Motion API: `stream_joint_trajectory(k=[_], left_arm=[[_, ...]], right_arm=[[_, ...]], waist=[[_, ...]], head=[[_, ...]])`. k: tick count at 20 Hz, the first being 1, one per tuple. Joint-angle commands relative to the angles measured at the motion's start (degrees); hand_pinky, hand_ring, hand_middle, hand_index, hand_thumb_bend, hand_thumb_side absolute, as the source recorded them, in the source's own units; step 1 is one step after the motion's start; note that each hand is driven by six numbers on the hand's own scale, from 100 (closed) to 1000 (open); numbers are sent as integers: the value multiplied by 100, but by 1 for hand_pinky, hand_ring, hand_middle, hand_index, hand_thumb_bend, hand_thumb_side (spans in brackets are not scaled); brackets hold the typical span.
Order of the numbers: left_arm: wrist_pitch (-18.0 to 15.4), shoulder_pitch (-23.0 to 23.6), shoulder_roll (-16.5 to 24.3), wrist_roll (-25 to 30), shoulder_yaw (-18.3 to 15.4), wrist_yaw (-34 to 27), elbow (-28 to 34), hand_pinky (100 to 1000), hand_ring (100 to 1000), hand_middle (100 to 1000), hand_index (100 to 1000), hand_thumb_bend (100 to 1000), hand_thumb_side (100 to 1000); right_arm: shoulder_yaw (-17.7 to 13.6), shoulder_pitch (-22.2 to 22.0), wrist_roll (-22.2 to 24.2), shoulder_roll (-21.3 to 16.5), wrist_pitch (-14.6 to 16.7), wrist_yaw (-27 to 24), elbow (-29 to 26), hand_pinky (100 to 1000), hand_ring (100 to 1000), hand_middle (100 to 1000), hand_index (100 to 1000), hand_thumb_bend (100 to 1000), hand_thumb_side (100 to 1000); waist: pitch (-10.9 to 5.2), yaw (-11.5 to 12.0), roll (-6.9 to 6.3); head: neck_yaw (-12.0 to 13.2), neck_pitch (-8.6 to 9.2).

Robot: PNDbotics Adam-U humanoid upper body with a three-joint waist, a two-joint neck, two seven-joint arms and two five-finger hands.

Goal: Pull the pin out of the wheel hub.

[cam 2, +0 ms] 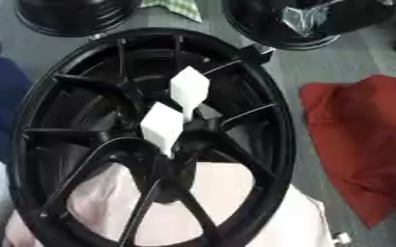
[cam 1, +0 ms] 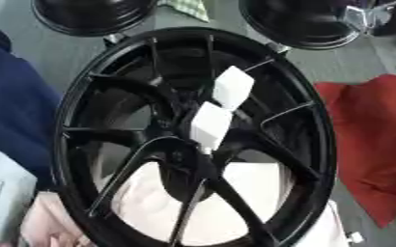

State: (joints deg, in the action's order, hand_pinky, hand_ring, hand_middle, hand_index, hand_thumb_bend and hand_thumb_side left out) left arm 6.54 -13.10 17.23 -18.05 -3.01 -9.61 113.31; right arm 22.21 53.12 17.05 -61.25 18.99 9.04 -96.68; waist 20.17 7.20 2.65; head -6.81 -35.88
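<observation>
A large black wheel hub (cam 1: 193, 140) filled most of the frame, lying flat with its open face up toward the camera, spokes fanning out from the centre. It seemed to rest on a pale pinkish cloth (cam 1: 227, 207) that showed through the lower spokes, probably there to cushion the rim and keep it from sliding while something was drawn out of it.

Two white blocky pieces stood at the centre. The upper white piece (cam 1: 233, 87) sat just above and right of the middle; the lower white piece (cam 1: 211, 125) sat right at the hub's centre, close beside the first. I took these for the pin or pins, though which one the task meant could not be told. Each narrowed to a thin stem at its lower end, running down toward the hub bore. Their long axes ran from lower left to upper right in the frame, tilted, with the broad heads pointing up and out of the wheel, toward the camera. That suggested a pull along the same line, upward and away from the bore.

Neither hand showed in either view, so whether they were spread or curled could not be told.

Two more dark wheels (cam 1: 91, 17) lay along the top edge, a red cloth (cam 1: 370, 140) at the right, and a blue cloth (cam 1: 11, 106) at the left.
</observation>
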Motion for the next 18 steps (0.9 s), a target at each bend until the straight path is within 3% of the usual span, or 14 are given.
stream_joint_trajectory(k=[1,6,18], left_arm=[[-2,-65,177,43,3,21,128,602,634,506,688,679,423],[10,-60,177,52,-1,23,128,602,633,506,689,679,423],[35,-76,125,70,1,-5,128,604,633,506,689,677,423]], right_arm=[[180,289,282,15,269,286,271,877,820,756,814,100,408],[436,680,718,353,705,572,722,882,835,777,836,100,476],[690,1210,1769,1006,1612,703,1711,892,867,824,904,120,485]], waist=[[-73,31,4],[-41,82,30],[-45,123,11]], head=[[-69,107],[-103,97],[-152,2]])
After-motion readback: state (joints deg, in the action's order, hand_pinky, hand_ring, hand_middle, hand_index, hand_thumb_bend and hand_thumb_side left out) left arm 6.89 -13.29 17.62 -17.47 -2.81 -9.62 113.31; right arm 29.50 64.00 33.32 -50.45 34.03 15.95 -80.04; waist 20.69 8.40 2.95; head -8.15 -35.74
